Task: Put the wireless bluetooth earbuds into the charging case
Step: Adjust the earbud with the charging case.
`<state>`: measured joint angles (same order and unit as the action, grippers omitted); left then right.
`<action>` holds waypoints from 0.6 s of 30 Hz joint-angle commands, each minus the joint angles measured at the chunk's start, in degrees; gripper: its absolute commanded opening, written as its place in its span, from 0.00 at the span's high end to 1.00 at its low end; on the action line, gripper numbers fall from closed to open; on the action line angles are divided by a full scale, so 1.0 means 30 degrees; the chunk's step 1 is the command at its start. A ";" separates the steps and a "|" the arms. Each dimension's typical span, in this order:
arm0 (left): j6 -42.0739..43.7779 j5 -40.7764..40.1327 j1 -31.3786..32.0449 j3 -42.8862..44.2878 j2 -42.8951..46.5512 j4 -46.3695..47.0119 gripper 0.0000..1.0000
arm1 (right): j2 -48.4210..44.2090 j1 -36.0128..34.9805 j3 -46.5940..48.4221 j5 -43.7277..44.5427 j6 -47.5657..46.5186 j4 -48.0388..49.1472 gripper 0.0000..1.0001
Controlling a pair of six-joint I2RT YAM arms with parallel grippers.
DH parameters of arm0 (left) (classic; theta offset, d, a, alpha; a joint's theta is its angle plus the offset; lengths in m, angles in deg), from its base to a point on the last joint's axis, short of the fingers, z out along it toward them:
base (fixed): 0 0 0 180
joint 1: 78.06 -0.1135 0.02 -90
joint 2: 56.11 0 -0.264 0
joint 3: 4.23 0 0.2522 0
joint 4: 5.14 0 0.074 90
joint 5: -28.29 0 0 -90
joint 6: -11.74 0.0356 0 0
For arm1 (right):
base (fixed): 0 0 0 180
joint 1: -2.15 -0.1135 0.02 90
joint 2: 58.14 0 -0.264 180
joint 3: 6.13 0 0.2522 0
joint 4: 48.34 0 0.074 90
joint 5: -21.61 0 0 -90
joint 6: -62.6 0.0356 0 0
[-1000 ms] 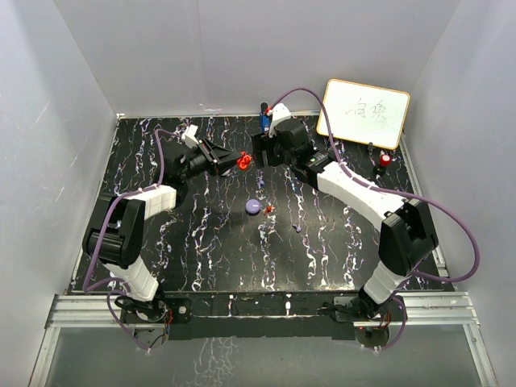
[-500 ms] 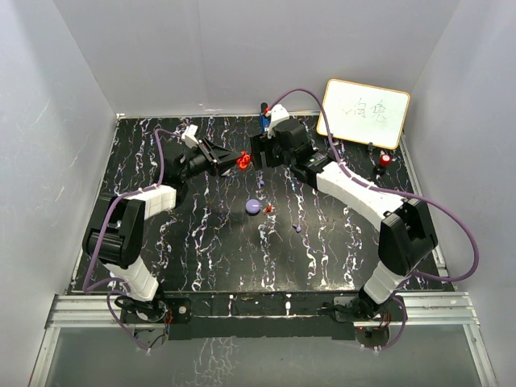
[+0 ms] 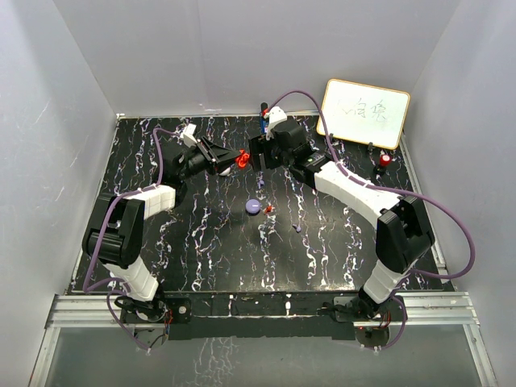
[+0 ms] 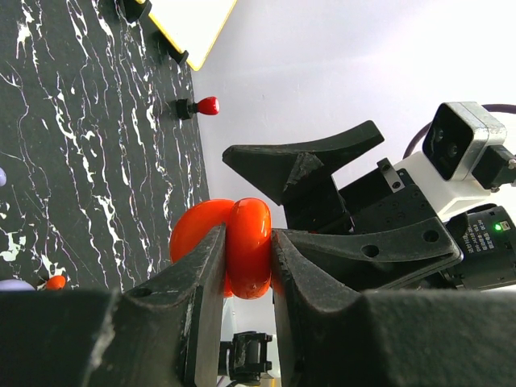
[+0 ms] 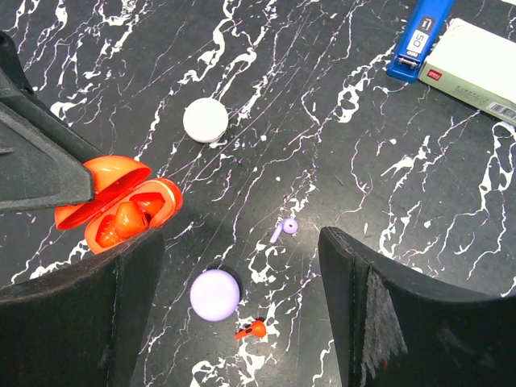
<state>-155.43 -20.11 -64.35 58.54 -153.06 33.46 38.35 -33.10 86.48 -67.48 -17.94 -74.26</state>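
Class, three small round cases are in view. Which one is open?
The orange case, clamped in the left gripper with its lid up; the white case and purple case lie shut on the table.

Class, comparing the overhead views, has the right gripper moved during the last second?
Yes, slightly: the right gripper has shifted left, away from the whiteboard and toward the red charging case.

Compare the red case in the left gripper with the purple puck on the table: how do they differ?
The red case is bright orange-red; the purple puck is pale lilac. The red case stands open, lid raised and hollow showing; the purple puck shows only a smooth closed top. The red case is clamped in the left gripper; the purple puck lies loose on the table. Both are small and rounded.
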 commanded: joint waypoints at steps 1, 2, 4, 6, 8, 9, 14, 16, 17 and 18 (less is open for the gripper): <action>0.0047 0.0474 0.0010 0.0131 0.1177 0.0917 1.00 | -0.0219 -0.0057 0.0298 0.0630 0.0229 0.0889 0.24; 0.0031 0.0460 0.0007 0.0127 0.1184 0.0935 1.00 | -0.0235 -0.0058 0.0320 0.0792 0.0241 0.0850 0.24; 0.0056 0.0431 0.0008 0.0147 0.1234 0.0876 1.00 | -0.0276 -0.0041 0.0383 0.1121 0.0225 0.0714 0.24; 0.0061 0.0379 0.0006 0.0142 0.1280 0.0811 1.00 | -0.0293 -0.0033 0.0474 0.1516 0.0219 0.0502 0.24; 0.0077 0.0316 0.0008 0.0181 0.1303 0.0798 1.00 | -0.0328 -0.0025 0.0523 0.1760 0.0192 0.0301 0.24; 0.0075 0.0327 0.0007 0.0210 0.1278 0.0755 1.00 | -0.0399 -0.0029 0.0502 0.1856 0.0189 0.0278 0.24; 0.0030 0.0400 -0.0001 0.0390 0.1193 0.0753 1.00 | -0.0735 0.0007 0.0350 0.2566 0.0166 0.0430 0.23; 0.0033 0.0428 0.0001 0.0390 0.1214 0.0757 1.00 | -0.0714 0.0023 0.0412 0.2506 0.0091 0.0533 0.23; 0.0051 0.0454 0.0047 0.0390 0.1244 0.0721 1.00 | -0.0670 0.0029 0.0502 0.2480 0.0052 0.0538 0.23; 0.0035 0.0501 0.0045 0.0390 0.1259 0.0734 1.00 | -0.0647 0.0029 0.0558 0.2459 0.0018 0.0564 0.23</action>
<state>-155.43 -20.07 -64.35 58.54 -152.91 33.44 38.35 -33.10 86.48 -61.71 -17.86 -75.00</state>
